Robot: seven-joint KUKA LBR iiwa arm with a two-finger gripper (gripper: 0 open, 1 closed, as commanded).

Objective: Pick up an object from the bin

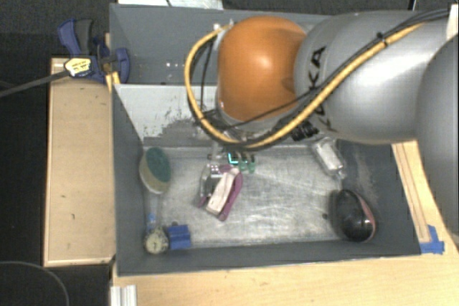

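The fingers (215, 181) (can't tell if spread or pinching) hang over the purple-and-white object (225, 197) mid-bin, left of the black mouse (351, 216); a lopsided grab could let it slip out.

The bin (287, 222) holds things spread over its floor. A packet (221, 195) lies near the middle, with the gripper (228, 167) over its rear end. A round pad (154, 168) leans against the left wall. In the front left corner 2 small things touch: a dial (154, 244) and, to its right, a block (178, 235). On the right, a mouse (351, 217) lies near the front, and a tube (326, 155) lies behind it, by the back wall.
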